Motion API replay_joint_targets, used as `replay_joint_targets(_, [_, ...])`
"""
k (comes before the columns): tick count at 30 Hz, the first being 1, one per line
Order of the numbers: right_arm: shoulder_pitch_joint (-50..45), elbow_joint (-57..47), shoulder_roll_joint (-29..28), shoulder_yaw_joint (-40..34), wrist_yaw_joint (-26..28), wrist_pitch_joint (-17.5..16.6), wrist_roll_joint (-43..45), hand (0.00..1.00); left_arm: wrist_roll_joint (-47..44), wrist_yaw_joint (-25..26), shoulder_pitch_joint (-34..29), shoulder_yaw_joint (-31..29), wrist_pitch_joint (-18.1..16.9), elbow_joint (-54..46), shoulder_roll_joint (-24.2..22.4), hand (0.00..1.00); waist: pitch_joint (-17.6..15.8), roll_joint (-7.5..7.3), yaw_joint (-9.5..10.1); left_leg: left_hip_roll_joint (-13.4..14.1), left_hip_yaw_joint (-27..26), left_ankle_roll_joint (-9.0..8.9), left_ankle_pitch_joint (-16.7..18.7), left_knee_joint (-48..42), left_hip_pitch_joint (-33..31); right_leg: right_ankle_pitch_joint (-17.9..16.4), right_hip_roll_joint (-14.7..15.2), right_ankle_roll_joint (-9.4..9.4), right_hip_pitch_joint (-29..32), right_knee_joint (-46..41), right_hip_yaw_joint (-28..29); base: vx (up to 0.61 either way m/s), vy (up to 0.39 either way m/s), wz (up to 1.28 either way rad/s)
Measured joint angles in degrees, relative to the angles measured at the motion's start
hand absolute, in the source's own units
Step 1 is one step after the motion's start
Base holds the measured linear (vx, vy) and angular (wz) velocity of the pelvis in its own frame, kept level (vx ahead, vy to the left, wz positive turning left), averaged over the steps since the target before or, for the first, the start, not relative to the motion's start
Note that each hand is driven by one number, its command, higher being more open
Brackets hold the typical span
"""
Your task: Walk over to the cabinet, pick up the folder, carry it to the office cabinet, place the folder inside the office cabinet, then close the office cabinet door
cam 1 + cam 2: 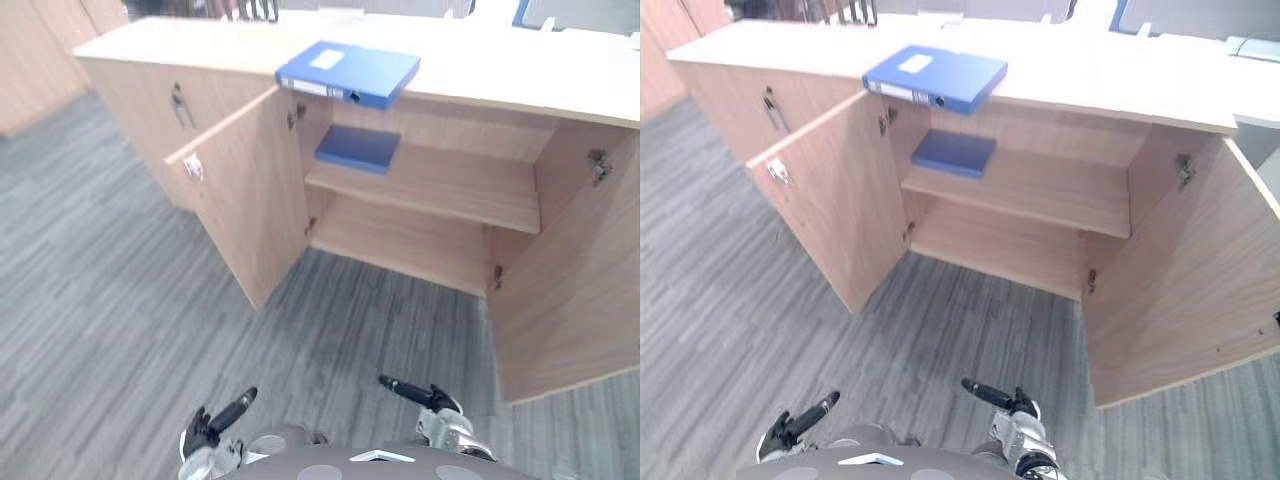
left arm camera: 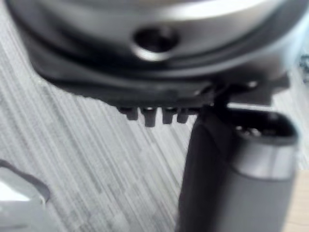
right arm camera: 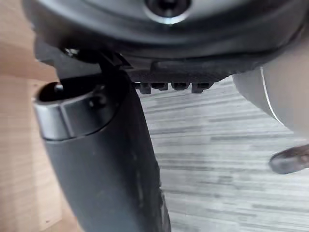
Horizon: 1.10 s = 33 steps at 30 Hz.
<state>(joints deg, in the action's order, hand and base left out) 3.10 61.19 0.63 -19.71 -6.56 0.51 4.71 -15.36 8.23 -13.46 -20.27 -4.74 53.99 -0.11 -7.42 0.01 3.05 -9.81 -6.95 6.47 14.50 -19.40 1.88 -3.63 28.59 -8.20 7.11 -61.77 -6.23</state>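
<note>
A thick blue box folder (image 1: 348,72) lies on the top of the wooden office cabinet (image 1: 500,70), jutting a little over its front edge. A thinner blue folder (image 1: 358,148) rests on the left end of the cabinet's middle shelf (image 1: 450,190). Both cabinet doors stand open: the left door (image 1: 240,190) swings toward me, the right door (image 1: 570,290) angles out on the right. My left hand (image 1: 228,413) and right hand (image 1: 415,393) hang low in front of me, far from the cabinet, fingers relaxed and holding nothing. The left wrist view shows my left thumb (image 2: 227,183) over the floor.
Grey striped carpet (image 1: 120,300) stretches between me and the cabinet. A closed cabinet section with a dark handle (image 1: 181,105) stands left of the open door. The bottom shelf (image 1: 400,245) holds nothing. Some objects sit at the far back of the countertop.
</note>
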Motion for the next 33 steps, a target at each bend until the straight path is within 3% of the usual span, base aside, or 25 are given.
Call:
replay_joint_targets(1, [0.0, -0.5, 0.2, 0.0, 0.0, -0.1, 0.0, 1.00, 0.3, 0.0, -1.3, -0.1, 0.1, 0.1, 0.1, 1.00, -0.1, 0.24, -0.24, -0.3, -0.1, 0.53, -0.3, 2.3, 2.9, -0.9, 0.1, -0.73, 2.1, -5.3, -2.3, 0.13, 0.189, -0.07])
replay_joint_targets(3, [0.0, -0.8, 0.3, 0.0, 0.0, -0.4, 0.0, 1.00, 0.5, -0.1, -3.3, 0.0, 0.7, 0.3, -0.1, 1.00, 0.1, 0.76, -0.43, 0.0, -0.3, 0.80, -0.5, 4.9, 5.2, -1.8, -1.8, 0.05, 4.2, -7.2, -5.9, 0.16, 0.139, -0.20])
replay_joint_targets(6, [0.6, -2.8, -0.6, 0.0, 0.1, -1.2, 0.0, 1.00, 2.7, -0.4, -2.7, 0.4, 1.6, 0.7, -0.2, 1.00, -0.7, 1.00, -0.38, 1.4, 0.0, 0.46, -0.3, 7.0, 7.1, -6.5, -7.0, 4.44, 7.1, -2.6, -11.5, 0.16, 0.049, -0.12])
replay_joint_targets(9, [0.3, -4.9, -1.2, 0.1, 0.0, -1.0, 0.0, 1.00, 3.1, -0.6, -0.7, 1.7, 1.6, 0.2, -0.5, 1.00, -1.9, 1.84, -0.35, 4.3, 1.7, -0.94, 0.5, 7.1, 9.1, -9.7, -9.8, 8.21, 7.3, 7.2, -19.3, 0.24, -0.081, 0.31])
replay_joint_targets(12, [-0.2, -5.5, -2.5, 0.2, -0.1, -1.0, 0.0, 1.00, 4.9, -1.0, 0.7, 2.1, 1.1, -2.0, -0.2, 1.00, -2.4, 0.88, -0.37, 6.5, 4.7, -3.04, 1.7, 8.7, 12.8, -8.6, -10.7, 8.93, 6.6, 20.6, -22.7, 0.32, -0.185, 0.51])
replay_joint_targets(14, [-1.3, -5.8, -3.6, 0.2, -0.2, -1.1, 0.0, 1.00, 5.0, -1.3, 0.8, 2.3, 0.8, -3.4, 0.4, 1.00, -1.9, -1.54, -0.44, 6.1, 6.9, -4.53, 3.3, 9.1, 13.9, -2.9, -9.9, 8.97, 5.3, 27.5, -23.5, 0.27, -0.213, 0.50])
replay_joint_targets(15, [-1.7, -5.7, -3.9, 0.2, -0.2, -1.0, 0.0, 1.00, 5.6, -1.1, 1.8, 2.5, 0.6, -2.9, 0.2, 1.00, -1.6, -1.90, 0.04, 6.9, 8.2, -5.53, 4.6, 9.4, 14.9, -6.5, -10.2, 7.06, 3.3, 28.8, -25.1, 0.35, -0.289, 0.50])
replay_joint_targets(16, [-1.8, -5.9, -3.4, 0.0, -0.2, -0.9, 0.0, 1.00, 7.0, -1.3, 2.1, 2.8, 0.8, -2.4, -1.0, 1.00, -1.0, 0.09, -0.66, 9.3, 9.0, -6.37, 5.0, 9.7, 14.6, -7.1, -12.0, 7.29, 2.7, 29.4, -27.2, 0.41, -0.331, 0.45])
replay_joint_targets(17, [-1.8, -5.9, -3.2, -0.1, -0.2, -0.9, 0.0, 1.00, 7.0, -1.3, 2.2, 3.4, 0.7, -2.5, -1.3, 1.00, -1.1, 0.30, -0.90, 10.0, 9.2, -6.61, 5.1, 9.9, 14.5, -8.0, -12.7, 7.05, 2.4, 29.9, -27.8, 0.32, -0.231, 0.32])
replay_joint_targets(18, [-1.7, -5.9, -3.0, -0.2, -0.3, -1.0, 0.0, 1.00, 7.1, -1.4, 2.5, 4.8, 0.7, -2.5, -1.5, 1.00, -1.0, 1.45, -1.07, 10.9, 9.3, -7.24, 5.1, 10.6, 14.6, -9.2, -13.8, 6.75, 2.3, 30.0, -28.4, 0.32, -0.215, 0.14])
replay_joint_targets(22, [-1.3, -4.8, -3.0, -1.1, -0.2, -0.9, 0.1, 1.00, 9.1, -2.1, 4.2, 7.7, 0.7, -1.1, -1.6, 1.00, -0.3, 2.54, -1.69, 13.7, 9.1, -8.66, 4.3, 9.6, 14.9, -11.2, -17.5, 6.24, 0.5, 32.2, -29.0, 0.29, -0.154, -0.04])
replay_joint_targets(24, [-1.0, -3.2, -3.1, -1.0, -0.2, -0.9, 0.1, 1.00, 9.3, -2.7, 4.7, 8.8, 0.7, -1.0, -1.4, 1.00, -0.3, 2.33, -1.68, 14.7, 8.5, -9.15, 4.6, 3.7, 13.1, -11.0, -20.2, 6.34, -1.5, 35.6, -28.0, 0.21, -0.072, -0.31])
replay_joint_targets(25, [-1.0, -2.9, -3.1, -0.7, -0.2, -0.7, 0.1, 1.00, 9.3, -3.0, 4.6, 9.6, 0.6, -1.7, -0.6, 1.00, -0.2, 2.06, -1.57, 15.2, 7.8, -9.59, 4.7, -5.4, 9.8, -10.7, -21.7, 6.24, -3.0, 38.1, -27.3, 0.19, -0.038, -0.41])
replay_joint_targets(26, [-1.0, -2.9, -3.1, 0.0, -0.2, -0.6, 0.1, 1.00, 9.3, -3.0, 4.5, 9.9, 0.6, -2.1, -0.2, 1.00, -0.2, 2.03, -1.61, 15.5, 7.3, -10.51, 4.2, -11.2, 7.4, -10.5, -22.4, 6.48, -3.9, 39.0, -26.9, 0.18, -0.019, -0.44])
replay_joint_targets(27, [-0.8, -2.9, -2.9, 0.7, -0.2, -0.6, 0.1, 1.00, 9.3, -3.2, 4.4, 10.4, 0.6, -2.9, 0.0, 1.00, -0.6, 1.86, -1.51, 17.0, 6.5, -12.87, 2.0, -23.2, 2.5, -10.5, -23.5, 6.29, -5.8, 40.7, -26.0, 0.19, -0.001, -0.41])
replay_joint_targets(28, [-1.0, -2.9, -2.7, 1.2, -0.3, -0.6, 0.2, 1.00, 9.3, -3.3, 4.3, 10.6, 0.7, -3.9, 0.1, 1.00, -1.0, 2.20, -1.42, 19.3, 4.7, -12.45, 2.2, -32.9, -1.9, -10.9, -24.5, 5.76, -7.6, 41.5, -25.5, 0.19, 0.003, -0.39])
replay_joint_targets(29, [-0.9, -2.8, -2.6, 1.2, -0.5, -0.5, 0.2, 1.00, 9.2, -3.3, 4.1, 10.8, 0.8, -4.9, 0.1, 1.00, -1.3, 2.35, -1.41, 20.7, 3.3, -11.89, 3.0, -36.4, -4.0, -11.0, -24.8, 5.78, -8.6, 41.9, -25.1, 0.21, 0.037, -0.36])
replay_joint_targets(31, [-0.7, -1.8, -2.6, 1.3, -1.3, -0.3, 0.2, 1.00, 9.1, -3.1, 2.2, 13.2, 1.1, -11.7, 0.9, 1.00, -2.7, 0.86, -0.41, 22.4, 0.2, -9.08, 5.3, -37.1, -10.4, -10.8, -24.0, 6.78, -12.2, 44.2, -23.0, 0.22, 0.090, -0.44])
replay_joint_targets(32, [-0.7, -1.2, -2.6, 1.2, -1.4, -0.3, 0.2, 1.00, 9.1, -3.1, 1.6, 14.1, 1.0, -14.2, 1.3, 1.00, -2.9, 0.32, -0.02, 22.1, -0.1, -8.81, 5.5, -34.7, -11.7, -10.5, -23.4, 7.33, -12.7, 44.6, -22.4, 0.25, 0.174, -0.51])
replay_joint_targets(33, [-0.6, -0.4, -2.5, 1.2, -1.5, 0.0, 0.2, 1.00, 9.2, -3.3, 0.0, 15.9, 0.9, -18.7, 2.1, 1.00, -3.5, -0.76, 0.61, 20.9, -0.2, -9.02, 5.2, -26.8, -13.4, -10.2, -21.7, 8.85, -13.6, 44.8, -21.4, 0.23, 0.193, -0.36])
